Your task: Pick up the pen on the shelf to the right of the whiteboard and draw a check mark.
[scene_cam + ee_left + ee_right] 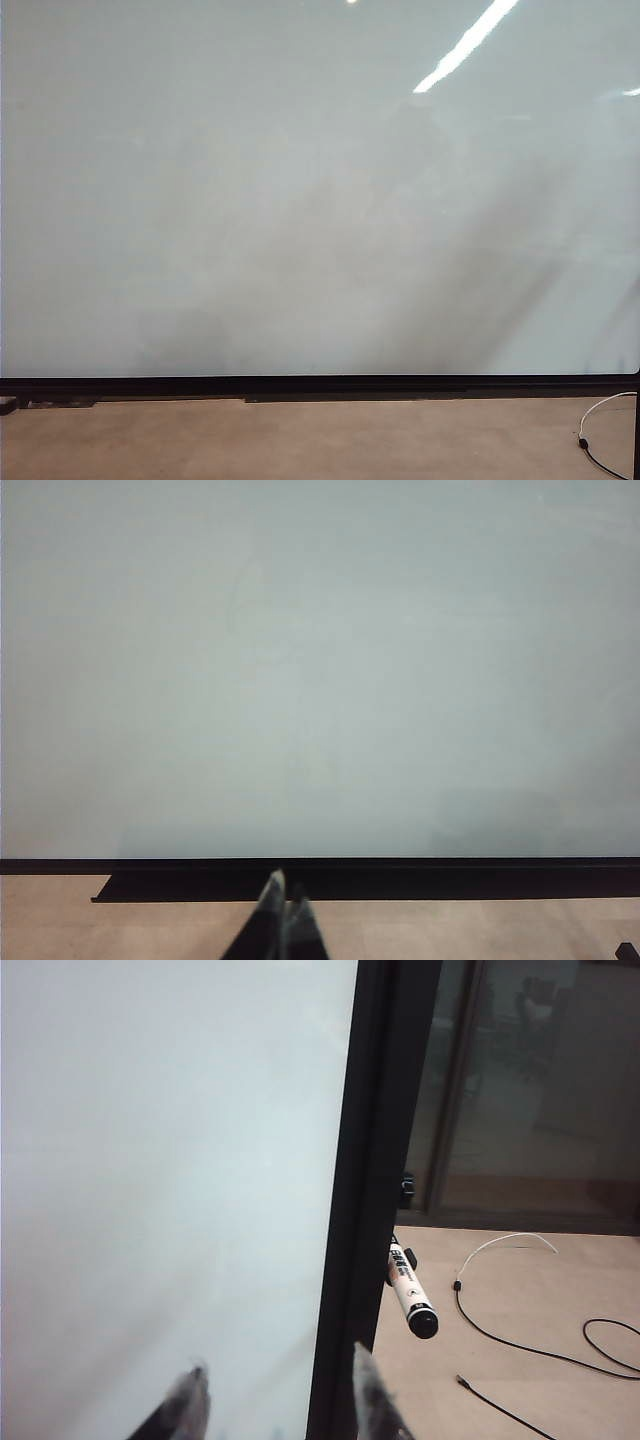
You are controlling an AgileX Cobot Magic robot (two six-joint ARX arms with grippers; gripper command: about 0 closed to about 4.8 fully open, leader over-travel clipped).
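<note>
The whiteboard fills the exterior view, and neither arm shows there. Its glossy surface also fills the left wrist view, where my left gripper is shut with its tips together, low in front of the board's black bottom edge. The right wrist view shows the board and its black right frame. The pen, white with a black end, sticks out just beyond that frame; its shelf is hidden. My right gripper is open and empty, short of the pen, straddling the frame. No check mark is in view.
A black ledge runs under the board above tan floor. Black cables and a white one lie on the floor past the pen. Dark glass panels stand behind. A white cable lies at the exterior view's lower right.
</note>
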